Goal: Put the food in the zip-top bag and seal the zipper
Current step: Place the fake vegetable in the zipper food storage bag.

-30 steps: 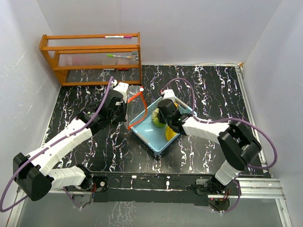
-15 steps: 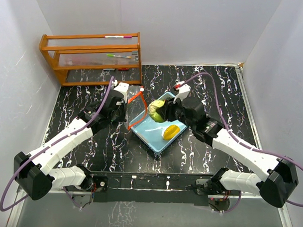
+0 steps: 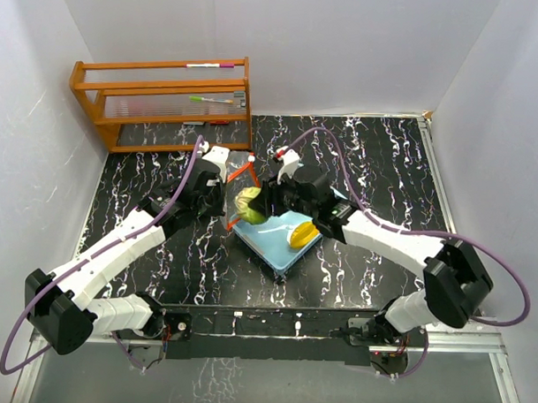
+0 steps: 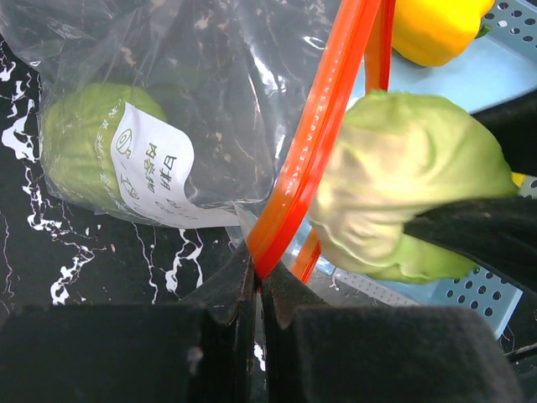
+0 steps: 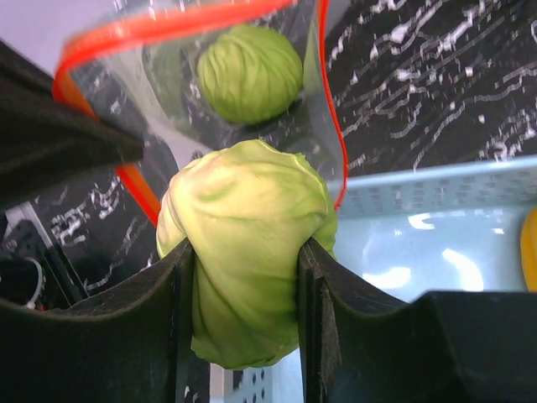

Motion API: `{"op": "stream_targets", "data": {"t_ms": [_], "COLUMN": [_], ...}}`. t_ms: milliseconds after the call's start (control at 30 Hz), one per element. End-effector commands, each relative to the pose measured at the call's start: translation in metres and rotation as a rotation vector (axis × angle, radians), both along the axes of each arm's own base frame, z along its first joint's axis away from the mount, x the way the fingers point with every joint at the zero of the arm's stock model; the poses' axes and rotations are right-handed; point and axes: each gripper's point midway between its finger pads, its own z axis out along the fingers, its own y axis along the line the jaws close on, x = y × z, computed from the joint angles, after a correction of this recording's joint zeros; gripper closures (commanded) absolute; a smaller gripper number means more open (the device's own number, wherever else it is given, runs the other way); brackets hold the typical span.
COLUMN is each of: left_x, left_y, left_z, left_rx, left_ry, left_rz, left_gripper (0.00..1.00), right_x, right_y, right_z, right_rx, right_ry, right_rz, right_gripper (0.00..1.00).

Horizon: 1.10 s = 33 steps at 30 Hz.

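The only writing I can find is on a white sticker [image 4: 151,164] on the zip-top bag [image 4: 210,75]. It shows a small round logo and a few dark characters, too soft and tilted for me to read. Behind that sticker, inside the clear plastic, lies the bagged green ball [image 4: 71,143], leafy like a cabbage. The bag rests on the counter [image 3: 376,161] just beside the light blue tray [image 5: 436,210].

My left claw [image 4: 256,281] is pinched closed on the zipper [image 4: 323,126], holding the orange-red strip up so the mouth gapes in a loop. My right claw [image 5: 245,245] is clamped around the held green ball [image 5: 247,206], a second cabbage-like piece. It sits right at the open mouth — touching the strip or just short of it, I cannot tell which.

A yellow piece [image 3: 303,235] lies in the tray, cut off at the frame edge in both wrist views. From overhead the bag is partly hidden by the two claws. The wooden rack [image 3: 162,100] in the far left corner carries thin pen-like items [image 3: 211,99] — too small to make out any print.
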Motion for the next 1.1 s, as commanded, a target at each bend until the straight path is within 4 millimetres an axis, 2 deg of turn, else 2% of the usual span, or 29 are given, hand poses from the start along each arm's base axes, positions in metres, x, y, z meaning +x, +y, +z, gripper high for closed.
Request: {"op": "stream_targets", "data": {"t_ms": [0, 133, 200, 300, 433, 467, 667, 800, 933, 1067], "left_x": [-0.001, -0.004, -0.005, -0.006, -0.005, -0.005, -0.003, -0.001, 0.001, 0.002], "left_y": [0.002, 0.002, 0.002, 0.003, 0.003, 0.003, 0.002, -0.001, 0.002, 0.005], "left_z": [0.014, 0.014, 0.013, 0.011, 0.012, 0.012, 0.011, 0.019, 0.033, 0.038], "left_rx": [-0.031, -0.04, -0.039, -0.038, -0.043, -0.041, -0.033, -0.041, -0.042, -0.036], "left_ry": [-0.027, -0.028, -0.025, -0.021, -0.028, -0.027, -0.024, -0.035, -0.064, -0.08], "left_rz": [0.002, 0.0, -0.001, -0.001, 0.0, 0.001, -0.002, -0.008, -0.003, 0.004], "left_gripper": [1.0, 1.0, 1.0, 1.0, 1.0, 1.0, 1.0, 1.0, 1.0, 1.0], "right_x": [0.036, 0.066, 0.073, 0.077, 0.071, 0.069, 0.048, 0.043, 0.05, 0.066], "right_y": [0.032, 0.039, 0.047, 0.056, 0.049, 0.045, 0.019, -0.013, -0.057, -0.089], "right_z": [0.084, 0.081, 0.083, 0.073, 0.071, 0.073, 0.09, 0.087, 0.055, -0.004], "right_rx": [0.235, 0.253, 0.273, 0.252, 0.248, 0.249, 0.26, 0.214, 0.036, -0.219], "right_ry": [-0.168, -0.165, -0.156, -0.125, -0.126, -0.132, -0.174, -0.183, -0.153, -0.073], "right_rz": [-0.043, -0.146, -0.148, -0.151, -0.17, -0.177, -0.19, -0.287, -0.475, -0.585], "right_gripper": [0.92, 0.89, 0.69, 0.37, 0.05, 0.02, 0.02, 0.02, 0.02, 0.02]}}
